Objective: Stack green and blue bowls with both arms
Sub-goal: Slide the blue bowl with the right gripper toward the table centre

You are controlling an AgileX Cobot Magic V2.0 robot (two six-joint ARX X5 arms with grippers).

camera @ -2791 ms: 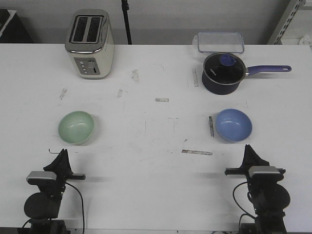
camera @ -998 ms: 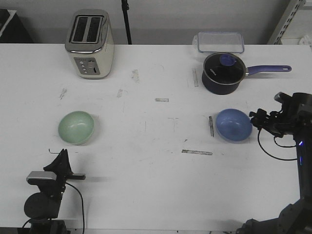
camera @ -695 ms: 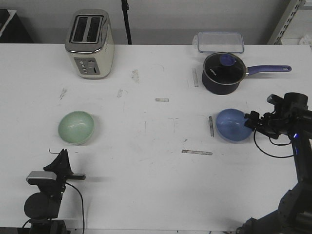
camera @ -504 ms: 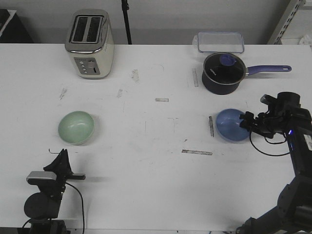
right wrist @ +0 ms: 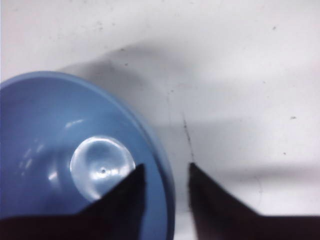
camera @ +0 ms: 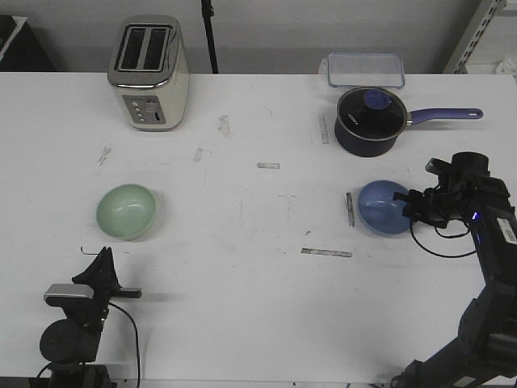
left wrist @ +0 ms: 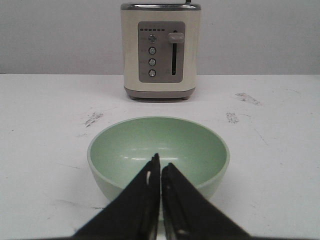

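The pale green bowl point(camera: 126, 211) stands upright on the left of the white table, and the blue bowl point(camera: 384, 208) stands upright on the right. My right gripper point(camera: 408, 202) is at the blue bowl's right rim. In the right wrist view it point(right wrist: 166, 167) is open, one finger inside the blue bowl point(right wrist: 60, 120) and one outside, with the rim in the gap. My left gripper point(camera: 101, 263) rests near the table's front edge, a little short of the green bowl. In the left wrist view it point(left wrist: 160, 162) is shut and empty, pointing at the green bowl point(left wrist: 192, 145).
A cream toaster point(camera: 149, 73) stands at the back left, also seen in the left wrist view as the toaster point(left wrist: 161, 50). A navy saucepan point(camera: 370, 121) with a purple handle sits just behind the blue bowl, and a clear plastic container point(camera: 365, 69) lies behind it.
My right arm has reached forward from its rest at the front right and come down to the blue bowl's right rim. The left arm and both bowls have not moved.
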